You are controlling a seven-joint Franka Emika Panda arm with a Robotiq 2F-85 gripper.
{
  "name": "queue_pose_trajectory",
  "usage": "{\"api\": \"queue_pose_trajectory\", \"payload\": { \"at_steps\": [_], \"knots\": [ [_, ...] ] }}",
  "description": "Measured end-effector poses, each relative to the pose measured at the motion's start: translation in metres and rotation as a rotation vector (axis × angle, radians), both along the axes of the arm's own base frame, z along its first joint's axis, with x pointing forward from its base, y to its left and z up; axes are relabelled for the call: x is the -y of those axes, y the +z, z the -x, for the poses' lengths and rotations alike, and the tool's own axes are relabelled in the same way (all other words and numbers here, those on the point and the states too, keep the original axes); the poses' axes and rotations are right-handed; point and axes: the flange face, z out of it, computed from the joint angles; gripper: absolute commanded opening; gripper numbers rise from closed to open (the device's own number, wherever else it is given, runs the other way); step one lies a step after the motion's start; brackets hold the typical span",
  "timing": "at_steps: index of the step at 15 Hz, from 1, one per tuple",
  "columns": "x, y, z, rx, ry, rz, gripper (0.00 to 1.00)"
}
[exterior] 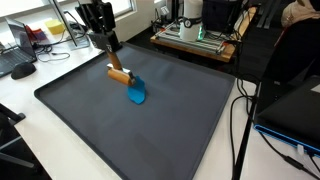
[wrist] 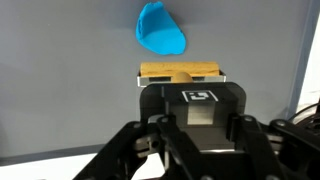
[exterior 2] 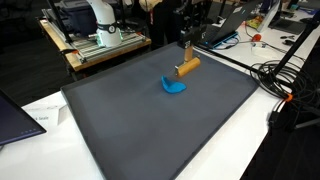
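My gripper is high over the far part of a dark grey mat and appears shut on a wooden roller, which tilts down toward the mat. A small blue object lies on the mat right beside the roller's lower end. In an exterior view the roller sits under the gripper with the blue object in front of it. In the wrist view the roller lies across the gripper tips, and the blue object is just beyond it.
The mat covers most of a white table. Cables hang along one side. A laptop and a machine on a wooden bench stand past the mat's edges. Cables also lie near a mat corner.
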Motion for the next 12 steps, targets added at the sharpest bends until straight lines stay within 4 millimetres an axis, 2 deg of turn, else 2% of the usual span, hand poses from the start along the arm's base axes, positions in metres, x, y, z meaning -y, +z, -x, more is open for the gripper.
{"api": "queue_pose_trajectory", "payload": {
  "at_steps": [6, 12],
  "knots": [
    [0.025, 0.011, -0.004, -0.065, -0.158, 0.007, 0.22],
    [0.057, 0.004, -0.014, -0.107, -0.385, 0.019, 0.22]
  ]
}}
